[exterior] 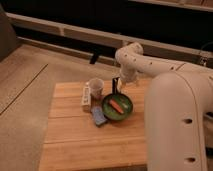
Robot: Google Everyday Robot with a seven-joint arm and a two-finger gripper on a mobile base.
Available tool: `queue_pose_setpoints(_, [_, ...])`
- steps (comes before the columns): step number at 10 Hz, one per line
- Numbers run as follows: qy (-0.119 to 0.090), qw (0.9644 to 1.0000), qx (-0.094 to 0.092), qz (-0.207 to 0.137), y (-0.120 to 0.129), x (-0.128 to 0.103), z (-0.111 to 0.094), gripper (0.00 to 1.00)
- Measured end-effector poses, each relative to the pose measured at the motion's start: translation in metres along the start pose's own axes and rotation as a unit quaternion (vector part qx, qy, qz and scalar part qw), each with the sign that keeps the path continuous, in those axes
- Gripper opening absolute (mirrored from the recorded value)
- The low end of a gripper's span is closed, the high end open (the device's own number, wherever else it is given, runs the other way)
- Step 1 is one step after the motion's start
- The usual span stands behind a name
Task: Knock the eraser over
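While the eraser point(86, 98) lies on the wooden table point(70, 135) left of centre, just beside the pale cup point(96, 88), the gripper point(116, 86) hangs over the green bowl's point(129, 111) upper rim, part open.

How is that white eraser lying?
The eraser lies lengthwise, not on end; flat or on edge, cannot tell. The gripper hangs by the green bowl's far rim.

The arm point(155, 65) is a smooth cream-white shell of rounded links with small dark holes, ending in a cream-white gripper point(116, 86) over the far rim of the green bowl point(127, 104).
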Motion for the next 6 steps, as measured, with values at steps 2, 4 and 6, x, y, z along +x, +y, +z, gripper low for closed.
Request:
queue_pose_setpoints(2, [-0.014,0.9999,0.009,-0.004,-0.015,-0.006,-0.001,0.65])
queue_pose_setpoints(4, [-0.015,0.9998,0.009,-0.003,-0.017,-0.005,-0.001,0.65])
queue_pose_setpoints(6, [-0.014,0.9999,0.008,-0.003,-0.015,-0.005,0.0,0.65])
